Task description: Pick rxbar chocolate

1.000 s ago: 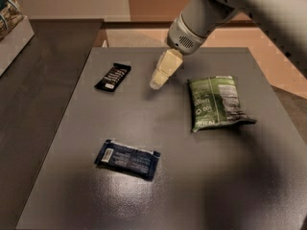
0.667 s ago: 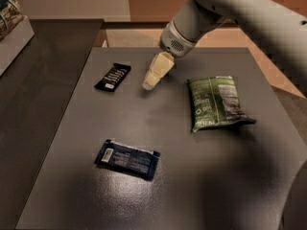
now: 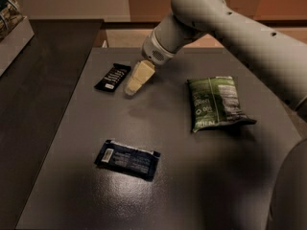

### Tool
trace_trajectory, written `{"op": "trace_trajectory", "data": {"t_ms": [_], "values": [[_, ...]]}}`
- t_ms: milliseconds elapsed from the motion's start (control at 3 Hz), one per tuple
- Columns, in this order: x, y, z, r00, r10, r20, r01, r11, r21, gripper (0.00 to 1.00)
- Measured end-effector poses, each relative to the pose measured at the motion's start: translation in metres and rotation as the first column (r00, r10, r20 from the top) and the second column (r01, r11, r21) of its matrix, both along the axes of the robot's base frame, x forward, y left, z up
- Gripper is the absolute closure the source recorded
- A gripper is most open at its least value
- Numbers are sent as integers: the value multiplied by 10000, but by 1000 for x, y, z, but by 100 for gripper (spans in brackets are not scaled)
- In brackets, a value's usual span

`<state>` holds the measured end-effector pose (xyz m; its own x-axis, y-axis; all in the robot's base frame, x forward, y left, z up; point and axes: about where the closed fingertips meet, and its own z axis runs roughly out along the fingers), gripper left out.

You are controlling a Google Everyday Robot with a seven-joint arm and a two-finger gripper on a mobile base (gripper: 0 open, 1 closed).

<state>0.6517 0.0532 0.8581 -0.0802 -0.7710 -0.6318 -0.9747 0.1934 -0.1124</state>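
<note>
Lying nearest the camera, well in front of the gripper (image 3: pixel 130 89), a navy wrapper (image 3: pixel 127 159) is resting flat on the table (image 3: pixel 192 195). Farther back, a green chip bag (image 3: pixel 217 102) is sitting well off to the gripper's picture-right. The gripper is hanging tip-down just above the table, holding nothing; whether it is open or closed cannot be told. The rxbar (image 3: pixel 112 76) is lying flat just beside its tip, to picture-left, not touching it. The arm (image 3: pixel 216 18) is reaching in from the far right.
</note>
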Motion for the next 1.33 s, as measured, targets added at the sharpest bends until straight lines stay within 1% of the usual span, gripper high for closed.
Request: {"op": "trace_trajectory", "data": {"t_ms": [333, 667, 1333], "values": [[-1, 25, -9, 9995, 236, 211, -243, 9992, 313, 0], [-1, 43, -17, 9989, 430, 192, -436, 9985, 328, 0], [0, 60, -27, 9983, 560, -174, -557, 9982, 222, 0]]}}
